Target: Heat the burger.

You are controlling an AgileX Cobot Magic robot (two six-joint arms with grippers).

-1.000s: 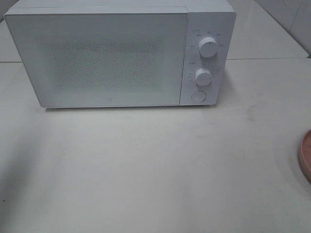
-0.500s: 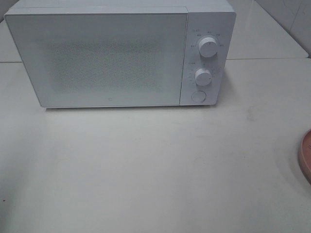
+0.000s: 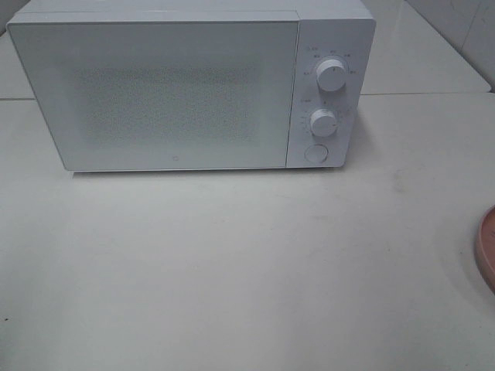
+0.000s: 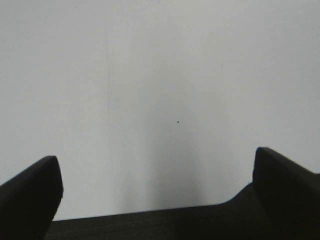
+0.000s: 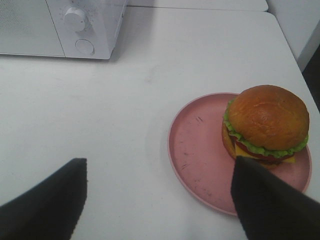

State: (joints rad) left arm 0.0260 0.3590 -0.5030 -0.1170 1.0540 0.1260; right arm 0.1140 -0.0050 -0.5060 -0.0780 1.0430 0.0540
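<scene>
The white box-shaped microwave oven (image 3: 189, 85) stands at the back of the pale table (image 3: 247, 270), door closed. A flat round pink plate (image 5: 200, 155) lies well to the right, only its edge showing in the high view. The small round burger with domed orange bun and green lettuce layer (image 5: 265, 125) sits on the plate's far side, visible solely in the right wrist view. The right gripper (image 5: 160, 200) hangs near it, jaws spread, empty, the nearer arm. The left gripper (image 4: 155, 190), also spread, faces bare table.
</scene>
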